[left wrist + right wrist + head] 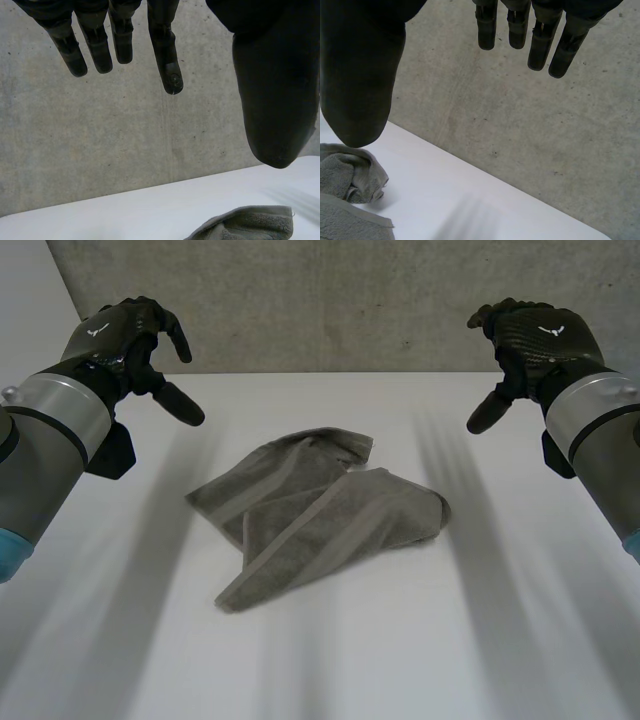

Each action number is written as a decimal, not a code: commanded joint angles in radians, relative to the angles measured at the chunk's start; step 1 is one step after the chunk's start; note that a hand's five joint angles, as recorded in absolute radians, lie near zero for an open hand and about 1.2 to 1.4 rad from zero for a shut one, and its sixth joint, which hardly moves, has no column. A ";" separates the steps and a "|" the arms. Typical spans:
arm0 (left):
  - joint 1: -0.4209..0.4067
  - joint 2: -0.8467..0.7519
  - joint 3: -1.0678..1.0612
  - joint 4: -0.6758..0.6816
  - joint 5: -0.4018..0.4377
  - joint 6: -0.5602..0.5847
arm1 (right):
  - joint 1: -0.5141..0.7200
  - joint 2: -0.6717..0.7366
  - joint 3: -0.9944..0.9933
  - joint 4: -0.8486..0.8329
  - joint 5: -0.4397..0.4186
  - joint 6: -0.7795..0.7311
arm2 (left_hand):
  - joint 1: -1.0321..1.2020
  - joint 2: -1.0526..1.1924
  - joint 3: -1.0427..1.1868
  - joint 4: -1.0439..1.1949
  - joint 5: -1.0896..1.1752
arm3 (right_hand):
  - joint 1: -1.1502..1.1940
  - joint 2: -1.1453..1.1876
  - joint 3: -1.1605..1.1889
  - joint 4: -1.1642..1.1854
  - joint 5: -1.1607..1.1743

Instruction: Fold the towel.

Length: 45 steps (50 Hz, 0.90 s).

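Note:
A grey-green towel (315,512) lies crumpled and partly folded over itself in the middle of the white table (500,640). My left hand (135,345) hovers high above the table's far left, fingers relaxed and empty. My right hand (525,345) is raised at the far right, open and empty too. Below the left hand's thumb (275,95) a towel corner (247,225) lies on the table. Under the right hand's thumb (360,75) the towel's edge (350,190) bunches up. Both hands are well clear of the cloth.
A grey concrete wall (330,300) runs along the table's far edge. Bare white tabletop surrounds the towel on all sides.

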 commanded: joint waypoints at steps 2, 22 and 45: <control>0.004 -0.001 -0.002 0.004 0.000 0.001 | 0.029 0.040 0.022 0.048 -0.117 -0.092 | -0.357 -0.067 -0.075 -0.071 -0.029 | -0.058 -0.074 -0.074 -0.087 -0.060; 0.055 -0.039 -0.002 0.014 -0.001 0.000 | 0.455 0.511 -0.147 -0.002 -0.125 -0.368 | -0.357 -0.067 -0.075 -0.071 -0.029 | 0.099 0.083 0.083 0.070 0.097; 0.056 -0.122 -0.004 0.047 -0.001 0.003 | 0.523 0.657 -0.301 0.012 -0.105 -0.373 | -0.357 -0.067 -0.075 -0.071 -0.029 | 0.905 0.889 0.889 0.876 0.904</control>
